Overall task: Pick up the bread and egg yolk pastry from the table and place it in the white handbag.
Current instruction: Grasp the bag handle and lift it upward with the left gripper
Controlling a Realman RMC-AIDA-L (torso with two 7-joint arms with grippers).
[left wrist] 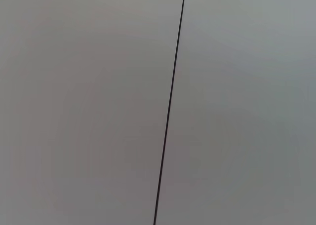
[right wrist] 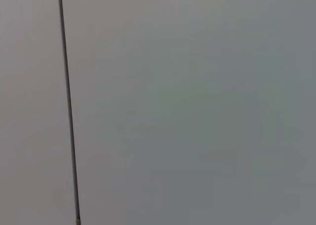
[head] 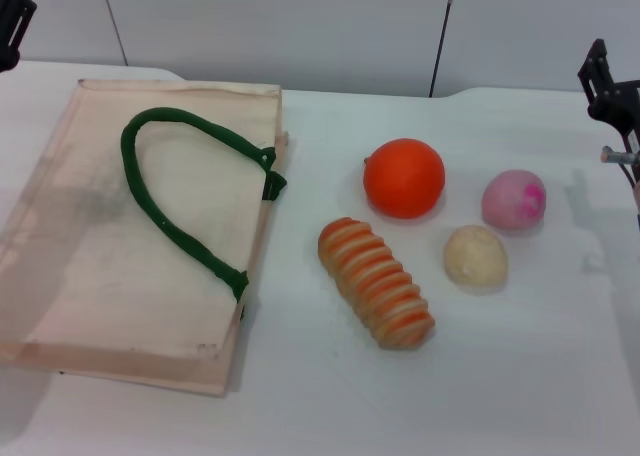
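White tabletop (head: 300,406) runs across the whole work area, backed by a pale panelled wall; both wrist views show only that wall and a dark seam, so neither tells me anything about my own fingers. My left gripper (head: 12,21) sits parked at the far left corner of the head view, my right gripper (head: 610,91) at the far right edge, both raised and well apart from every item. Whether the fingers on either side are spread or pressed together I cannot tell. The white handbag (head: 90,266) lies flat on my left side, its dark green strap (head: 160,211) looped across the top face, mouth toward the centre as far as I can judge. The bread (head: 376,282) lies near the middle, just right of the bag, its long axis running diagonally from the far left end toward the near right end. The egg yolk pastry (head: 476,256) rests just beside the bread on its right, apart from it. An orange ball (head: 404,178) and a pink ball (head: 514,199) sit behind these two. Nothing has been grasped; the task is at its start. In my judgement the right arm is nearer both items, and a grasp on the bread should close across its short width.
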